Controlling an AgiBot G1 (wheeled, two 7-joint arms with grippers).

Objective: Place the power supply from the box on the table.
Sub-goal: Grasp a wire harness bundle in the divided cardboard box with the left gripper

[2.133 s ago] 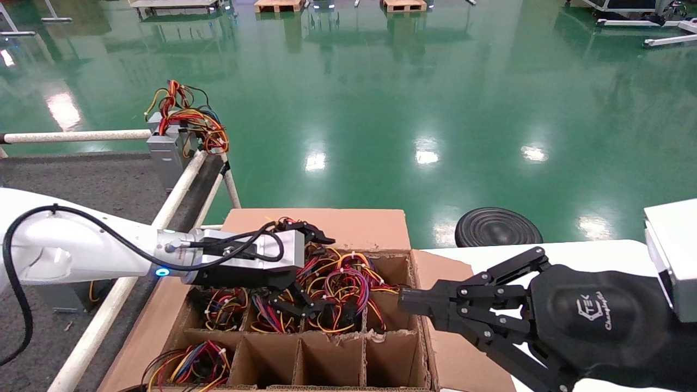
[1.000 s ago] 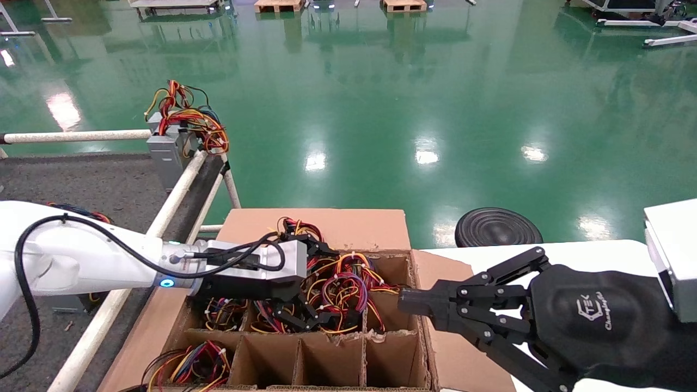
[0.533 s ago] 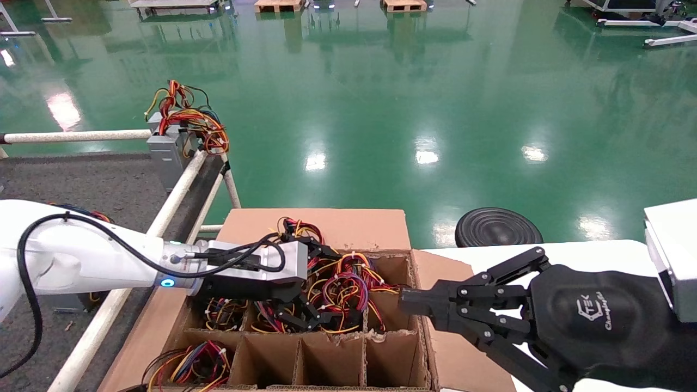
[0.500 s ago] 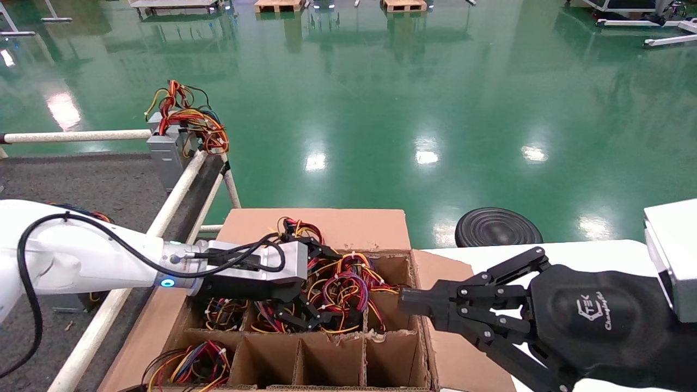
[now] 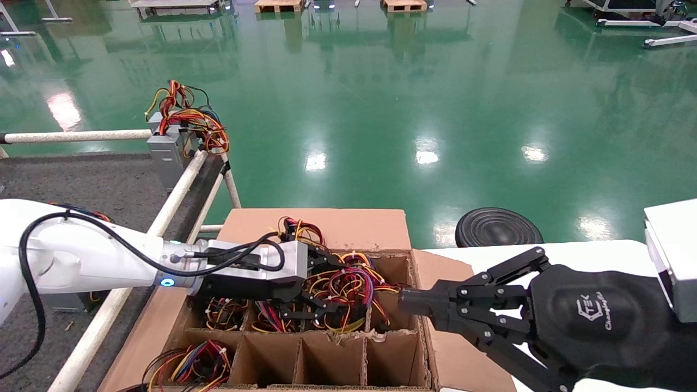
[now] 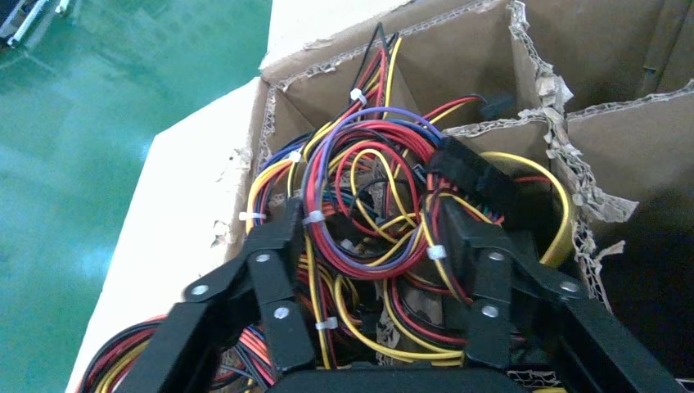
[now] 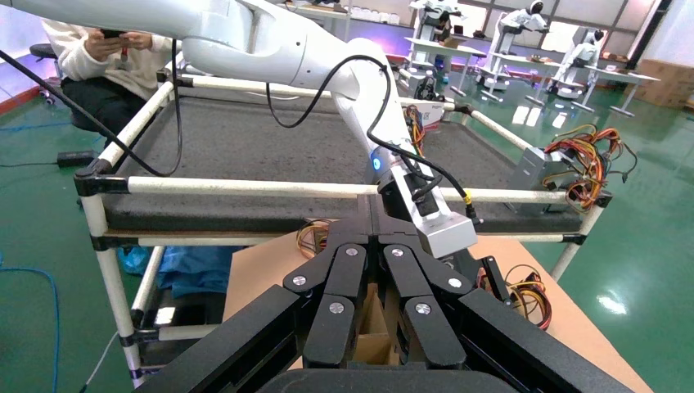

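The dark grey rough-textured surface (image 5: 81, 179) edged by white tubular rails lies at the robot's left; a grey metal unit with orange, yellow and red wires (image 5: 173, 142) stands at its far corner.

The large brown cardboard box (image 5: 305, 348) with divider cells sits before the robot. Its far row of cells holds bundles of coloured wire; a near-left cell holds another wire bundle (image 5: 190, 365); the other near cells show only bare cardboard.

Compared with half a second ago, the looped bundle of red, yellow, purple and black wires of the power supply (image 5: 343, 283) has shifted a little to the right, and the left gripper's fingers have drawn in around it. The arm itself has barely moved.

The left gripper (image 5: 318, 296) reaches into a far cell of the box. In the left wrist view its two black fingers (image 6: 274, 270) stand either side of the wire loop (image 6: 368, 213), touching the wires. The metal body of the power supply is hidden under the wires.

The right gripper (image 5: 414, 305) hangs over the box's right edge, fingers pressed together, holding nothing.
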